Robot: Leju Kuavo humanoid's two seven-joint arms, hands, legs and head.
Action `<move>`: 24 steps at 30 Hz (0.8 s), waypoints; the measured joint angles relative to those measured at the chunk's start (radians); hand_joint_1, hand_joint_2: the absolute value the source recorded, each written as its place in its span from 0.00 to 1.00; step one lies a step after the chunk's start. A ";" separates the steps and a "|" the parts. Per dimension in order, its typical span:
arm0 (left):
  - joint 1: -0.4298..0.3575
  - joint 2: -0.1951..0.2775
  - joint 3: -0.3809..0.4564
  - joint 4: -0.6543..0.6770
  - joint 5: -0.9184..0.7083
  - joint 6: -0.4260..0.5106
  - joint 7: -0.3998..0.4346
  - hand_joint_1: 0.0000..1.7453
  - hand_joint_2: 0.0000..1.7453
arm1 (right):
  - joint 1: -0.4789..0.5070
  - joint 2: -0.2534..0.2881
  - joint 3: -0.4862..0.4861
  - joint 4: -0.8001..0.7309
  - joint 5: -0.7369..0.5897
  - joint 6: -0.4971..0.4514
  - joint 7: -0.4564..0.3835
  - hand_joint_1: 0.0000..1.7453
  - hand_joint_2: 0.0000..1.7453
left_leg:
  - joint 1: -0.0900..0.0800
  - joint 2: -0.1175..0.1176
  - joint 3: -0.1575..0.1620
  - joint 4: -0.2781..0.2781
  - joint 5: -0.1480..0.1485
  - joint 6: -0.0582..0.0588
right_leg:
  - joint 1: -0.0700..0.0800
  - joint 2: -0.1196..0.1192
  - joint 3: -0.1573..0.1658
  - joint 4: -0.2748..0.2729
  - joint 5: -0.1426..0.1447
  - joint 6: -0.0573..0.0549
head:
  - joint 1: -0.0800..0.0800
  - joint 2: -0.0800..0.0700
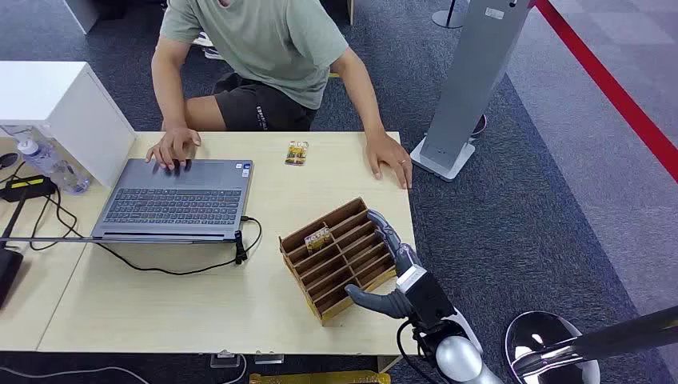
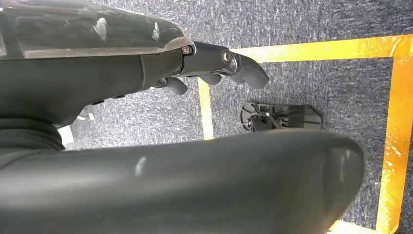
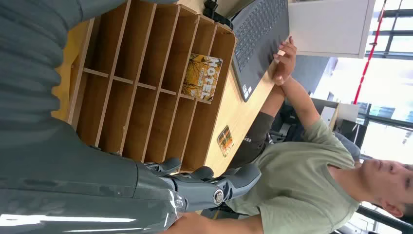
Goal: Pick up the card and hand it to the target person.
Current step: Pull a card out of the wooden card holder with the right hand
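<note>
Beside the wooden slotted rack (image 1: 340,258), on its right edge, the right hand (image 1: 389,268) hovers in the head view, fingers spread apart and holding nothing, thumb reaching toward the rack's near corner. One card (image 1: 317,238) stands in a slot on the rack's far-left side, away from the hand; a second card (image 1: 297,152) lies flat on the table (image 1: 184,308) beyond the rack, near the person (image 1: 264,56), whose hands rest on the laptop (image 1: 177,198) and on the table's far right part. Left wrist view: left hand (image 2: 219,66) hangs over carpet with yellow floor tape, fingers open and extended, nothing in them as far as I can tell. Right wrist view: right hand fingers (image 3: 241,178) extend past the rack's edge, open, not touching the card in the slot (image 3: 202,77), which sits several slots away from them; the flat card (image 3: 224,140) lies on the table past the rack toward the person. Step judged: reach/approach, grasp not yet made. Next move likely needs the right hand to shift across the rack over the slotted card, fingers narrowed to pinch its upper edge, lift straight out without snagging the dividers, then extend toward the person.
</note>
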 joint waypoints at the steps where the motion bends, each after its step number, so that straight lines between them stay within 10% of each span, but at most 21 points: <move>1: 0.000 0.000 0.000 0.000 0.000 0.000 0.000 0.00 0.00 | 0.000 0.000 0.000 0.000 0.000 0.000 0.001 0.00 1.00 | 0.000 0.000 0.000 0.000 0.000 0.000 | 0.000 0.000 0.000 0.000 0.000 0.000 | 0.000 0.000; 24: 0.000 -0.010 0.000 0.000 -0.004 0.000 0.007 0.00 0.00 | 0.004 0.000 0.000 0.005 -0.017 -0.009 0.010 0.00 1.00 | 0.000 0.000 0.000 0.000 0.000 0.000 | 0.000 0.000 0.000 0.000 0.000 0.000 | 0.000 0.000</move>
